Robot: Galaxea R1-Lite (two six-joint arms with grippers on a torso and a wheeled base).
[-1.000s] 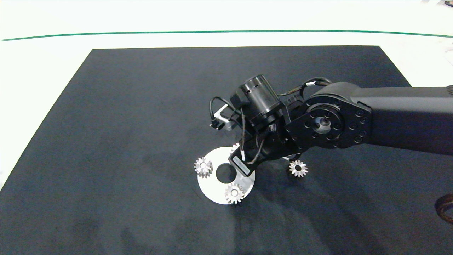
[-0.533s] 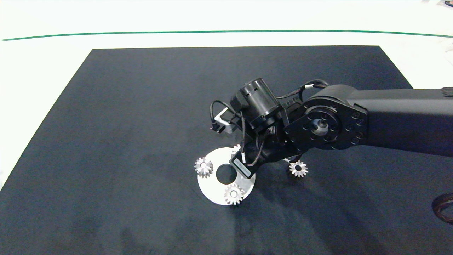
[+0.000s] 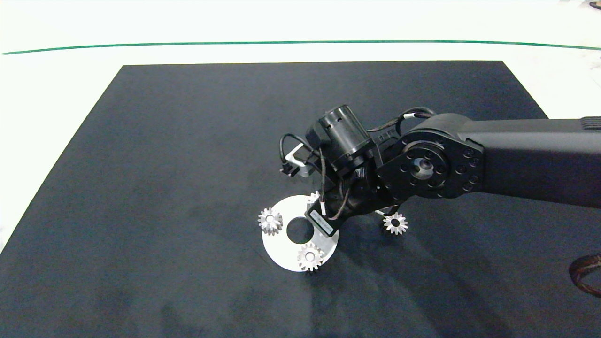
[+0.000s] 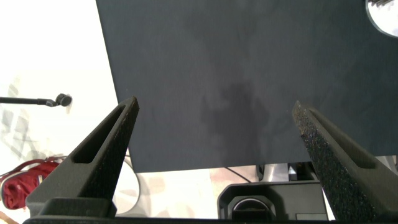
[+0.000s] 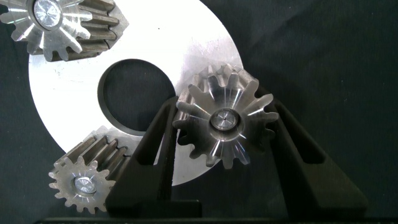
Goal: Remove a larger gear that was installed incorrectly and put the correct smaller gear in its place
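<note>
Straddling the large gear (image 5: 222, 120), the right gripper (image 5: 217, 155) has a finger on each side of it, seemingly touching its teeth; whether it truly grips cannot be told. That gear sits on the disc's (image 3: 281, 253) far-right rim. Two small gears (image 3: 310, 256) (image 3: 270, 220) occupy other rim spots. A loose small gear (image 3: 395, 223) lies on the mat (image 3: 164, 164), right of the disc. Elsewhere, the left gripper (image 4: 217, 124) hangs spread wide over bare mat.

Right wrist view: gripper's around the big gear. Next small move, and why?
Probably squeeze the right gripper on the larger gear, then lift straight up. It straddles that gear, which still sits at the plate's edge; whether it is gripped yet can't be seen. The smaller gear waits on the mat. The left gripper hangs open near the mat's edge.
</note>
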